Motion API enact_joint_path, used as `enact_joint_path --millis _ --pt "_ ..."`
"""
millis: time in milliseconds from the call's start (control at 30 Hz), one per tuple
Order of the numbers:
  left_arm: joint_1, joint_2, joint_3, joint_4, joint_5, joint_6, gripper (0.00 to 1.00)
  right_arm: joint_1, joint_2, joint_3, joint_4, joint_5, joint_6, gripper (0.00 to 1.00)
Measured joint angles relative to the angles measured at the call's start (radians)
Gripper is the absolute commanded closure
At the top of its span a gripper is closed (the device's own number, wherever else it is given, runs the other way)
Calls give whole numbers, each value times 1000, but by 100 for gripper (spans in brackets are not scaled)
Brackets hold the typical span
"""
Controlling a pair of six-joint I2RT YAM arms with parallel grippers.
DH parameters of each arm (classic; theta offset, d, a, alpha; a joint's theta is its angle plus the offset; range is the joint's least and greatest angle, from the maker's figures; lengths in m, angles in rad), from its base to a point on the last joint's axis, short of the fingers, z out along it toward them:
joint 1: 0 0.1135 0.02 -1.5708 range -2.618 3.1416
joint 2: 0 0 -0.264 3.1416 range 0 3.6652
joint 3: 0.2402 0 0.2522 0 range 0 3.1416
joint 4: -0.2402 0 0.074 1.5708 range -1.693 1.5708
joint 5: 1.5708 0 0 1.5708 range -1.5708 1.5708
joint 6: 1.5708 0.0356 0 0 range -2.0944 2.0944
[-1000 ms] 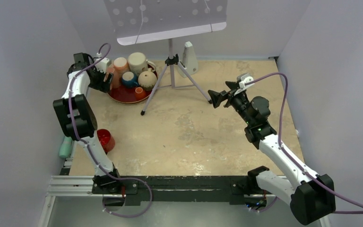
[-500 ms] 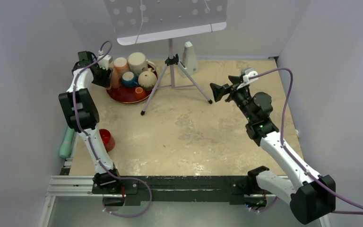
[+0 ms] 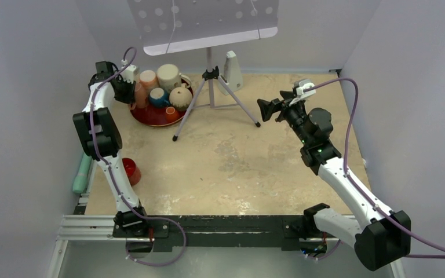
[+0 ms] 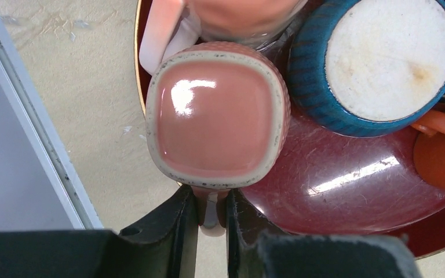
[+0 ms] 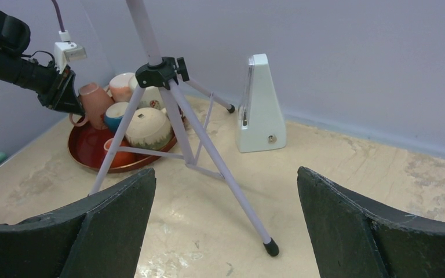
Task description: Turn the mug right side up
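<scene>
The salmon-pink glazed mug (image 4: pixel 217 119) was bottom-up at the left rim of the round dark-red tray (image 4: pixel 347 185), far left on the beige table (image 3: pixel 237 168). Its squarish glossy base was ringed with bare speckled clay. The left gripper (image 4: pixel 210 223) pinched the mug's handle between its fingers. Just right of it in the tray were a teal ribbed mug (image 4: pixel 376 63), also bottom-up, an orange cup (image 4: pixel 440 162) and a round cream mug (image 3: pixel 180 97). The right gripper (image 3: pixel 263 111) hung spread wide, well apart on the right.

A lab test cell: plain walls (image 3: pixel 29 58) enclose a rail-edged table (image 3: pixel 237 168).
</scene>
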Motion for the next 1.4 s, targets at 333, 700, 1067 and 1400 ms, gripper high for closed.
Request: enact_joint_path --millis 333,700,1067,1400 --pt "24 -77 -67 -74 13 -266 100 0 -31 0 -22 3 15 2" --pt "58 -463 -381 -188 94 -660 100 82 23 38 -65 -16 134 1" --pt "60 -758 -577 -340 253 -704 100 325 340 292 -47 -131 401 2" --pt "59 -980 -635 -418 453 -697 100 422 595 330 159 -295 674 7"
